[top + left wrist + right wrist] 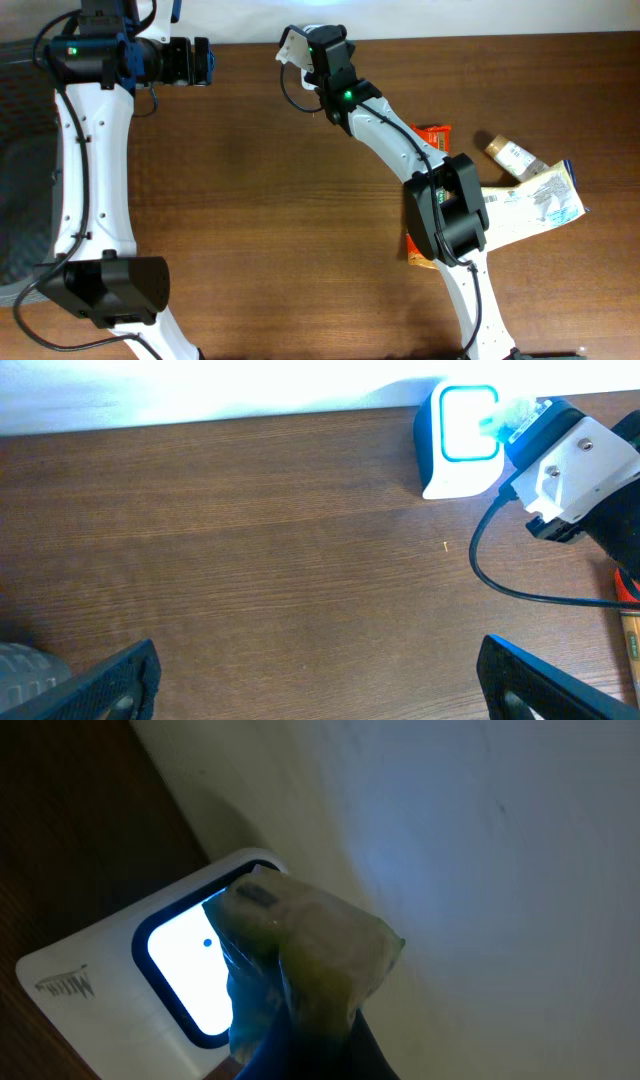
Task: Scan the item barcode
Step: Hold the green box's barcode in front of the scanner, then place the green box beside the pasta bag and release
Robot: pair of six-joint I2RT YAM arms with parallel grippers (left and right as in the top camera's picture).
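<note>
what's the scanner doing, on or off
On: the scanner window glows bright blue-white in both wrist views, with the wrapped item right in front of it.

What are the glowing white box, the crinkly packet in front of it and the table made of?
The white box looks like smooth hard plastic: even white shell, rounded corners, a lit window. The packet seems thin clear plastic film: it crinkles and shines. The table looks like dark wood or wood-look laminate: long grain lines, soft sheen.
</note>
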